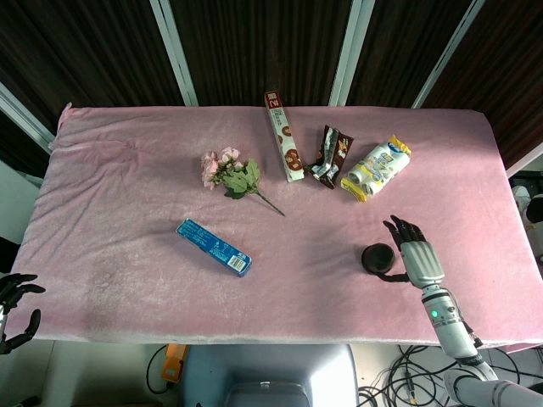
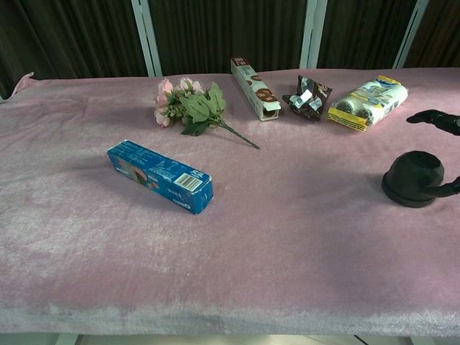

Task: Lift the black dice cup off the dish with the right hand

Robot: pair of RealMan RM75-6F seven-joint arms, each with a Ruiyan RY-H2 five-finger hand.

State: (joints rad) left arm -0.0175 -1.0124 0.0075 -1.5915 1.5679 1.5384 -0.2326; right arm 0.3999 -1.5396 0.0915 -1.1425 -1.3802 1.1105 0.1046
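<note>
The black dice cup (image 1: 377,257) (image 2: 415,175) stands upside down on its black dish (image 2: 407,198) near the table's right front. My right hand (image 1: 414,253) is just to the right of it, fingers spread apart, holding nothing. In the chest view only its fingertips (image 2: 435,118) show at the right edge, and the thumb reaches toward the dish's rim. My left hand (image 1: 15,309) hangs off the table's left front corner, fingers loosely apart and holding nothing.
A blue box (image 1: 214,247) lies left of centre. Pink flowers (image 1: 231,174), a long snack box (image 1: 284,135), a dark wrapper (image 1: 330,156) and a white-yellow snack bag (image 1: 377,168) lie along the back. The pink cloth (image 1: 127,195) covers the table.
</note>
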